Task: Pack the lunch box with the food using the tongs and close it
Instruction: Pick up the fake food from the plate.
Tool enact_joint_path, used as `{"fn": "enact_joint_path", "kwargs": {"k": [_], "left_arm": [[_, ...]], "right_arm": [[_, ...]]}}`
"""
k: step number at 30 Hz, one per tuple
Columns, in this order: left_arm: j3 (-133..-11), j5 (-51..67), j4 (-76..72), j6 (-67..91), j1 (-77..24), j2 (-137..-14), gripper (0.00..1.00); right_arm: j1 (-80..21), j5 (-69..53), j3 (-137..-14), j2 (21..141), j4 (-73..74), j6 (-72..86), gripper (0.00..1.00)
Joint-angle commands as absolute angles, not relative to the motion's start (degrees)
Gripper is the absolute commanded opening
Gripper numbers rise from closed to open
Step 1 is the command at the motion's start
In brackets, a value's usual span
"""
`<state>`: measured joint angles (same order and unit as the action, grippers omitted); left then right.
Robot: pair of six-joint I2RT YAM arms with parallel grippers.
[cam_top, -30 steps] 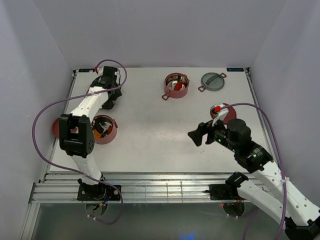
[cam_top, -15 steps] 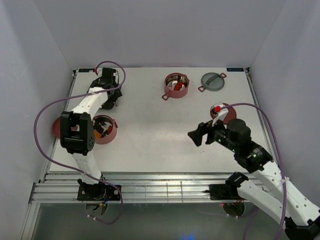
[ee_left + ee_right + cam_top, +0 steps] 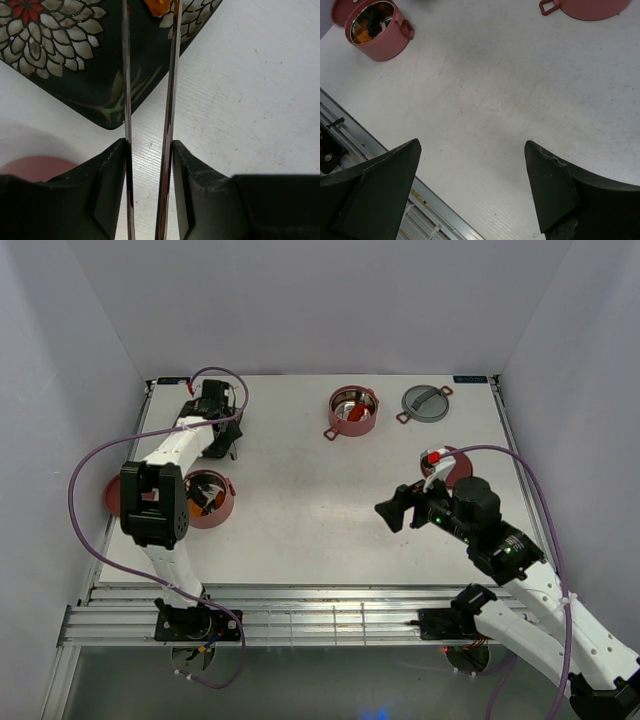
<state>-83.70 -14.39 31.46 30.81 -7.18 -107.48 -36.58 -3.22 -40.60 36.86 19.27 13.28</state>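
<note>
Overhead, left gripper (image 3: pixel 226 444) hides tongs (image 3: pixel 126 100) and plate (image 3: pixel 75 75).

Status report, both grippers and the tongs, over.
Left gripper shut on tongs, reaching over patterned plate by orange piece. Right gripper open, empty. Nothing blocking.

The tongs (image 3: pixel 126 75) run off the top edge, tips unseen; an orange piece (image 3: pixel 157 6) is cropped there too. Overhead, the left arm (image 3: pixel 180 448) hides the plate (image 3: pixel 90 75).

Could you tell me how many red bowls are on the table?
2. The left bowl, holding food, sits near the table's left edge; the far bowl stands at the back, beside the grey lid.
</note>
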Motion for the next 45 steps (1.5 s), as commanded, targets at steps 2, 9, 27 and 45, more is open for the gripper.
{"fn": "enact_joint_path", "kwargs": {"k": [2, 9, 27, 45], "left_arm": [[-83.58, -12.49, 30.41, 30.85, -6.50, -105.91, 0.49], [-82.97, -9.67, 31.46, 32.08, -5.01, -105.82, 0.49], [-82.09, -4.22, 31.55, 32.17, -2.90, -105.21, 0.41], [-82.18, -2.99, 32.34, 30.41, -2.90, -96.77, 0.34]], "right_arm": [[-36.91, -3.87, -40.96, 36.74, 16.52, 12.83, 0.90], [-36.91, -3.69, -40.87, 36.48, 16.61, 12.83, 0.90], [-36.91, -2.72, -40.87, 36.04, 16.96, 12.83, 0.90], [-36.91, -2.29, -40.87, 36.04, 16.88, 12.83, 0.90]]}}
